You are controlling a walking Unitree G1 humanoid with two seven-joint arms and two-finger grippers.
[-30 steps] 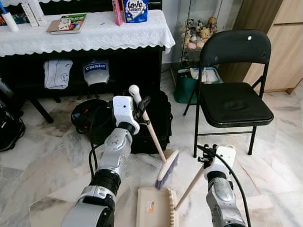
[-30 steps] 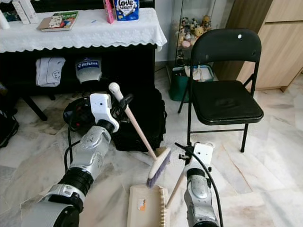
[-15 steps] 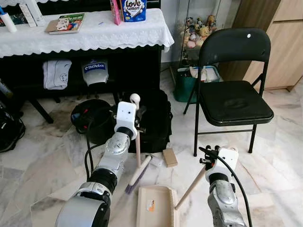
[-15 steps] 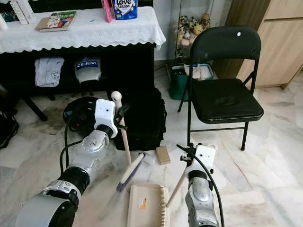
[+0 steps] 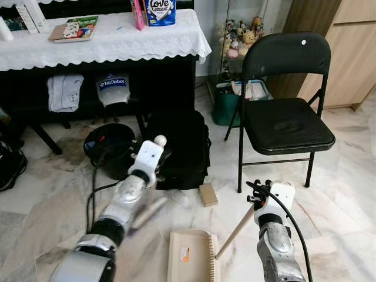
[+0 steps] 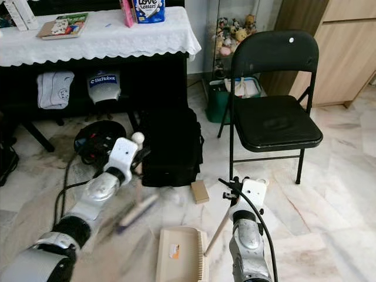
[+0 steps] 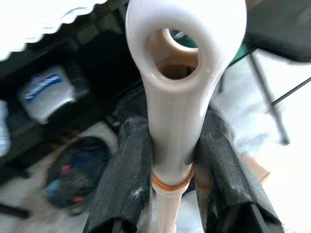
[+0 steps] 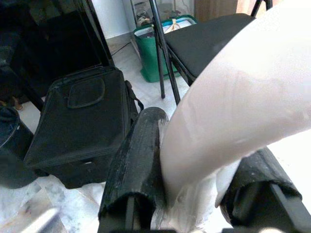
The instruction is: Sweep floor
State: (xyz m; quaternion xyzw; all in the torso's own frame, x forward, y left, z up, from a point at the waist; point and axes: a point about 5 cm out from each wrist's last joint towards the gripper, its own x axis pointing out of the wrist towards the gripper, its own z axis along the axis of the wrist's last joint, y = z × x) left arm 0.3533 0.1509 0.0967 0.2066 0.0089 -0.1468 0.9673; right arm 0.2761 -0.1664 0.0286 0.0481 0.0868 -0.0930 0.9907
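Observation:
My left gripper (image 5: 156,156) is shut on the broom's pale wooden handle just below its white looped tip (image 7: 187,43). The handle sits between both black fingers (image 7: 127,179). The broom's head (image 5: 147,212) is a motion blur low over the marble floor, left of the dustpan. A beige dustpan (image 5: 191,257) lies flat on the floor between my arms. Its wooden handle (image 5: 235,230) rises to my right gripper (image 5: 258,201), which is shut on the handle's white end (image 8: 228,121). A small brown block (image 5: 207,194) lies on the floor beyond the dustpan.
A black folding chair (image 5: 288,117) stands at the right. A black bag (image 5: 179,147) and a black bucket (image 5: 108,147) sit ahead, under a table with a white lace cloth (image 5: 106,38). A green bin (image 5: 226,108) is behind the chair.
The left arm has swung the broom from right of the dustpan's far edge over to its left, and the head now blurs. The brown block came into sight. The right arm stays put.

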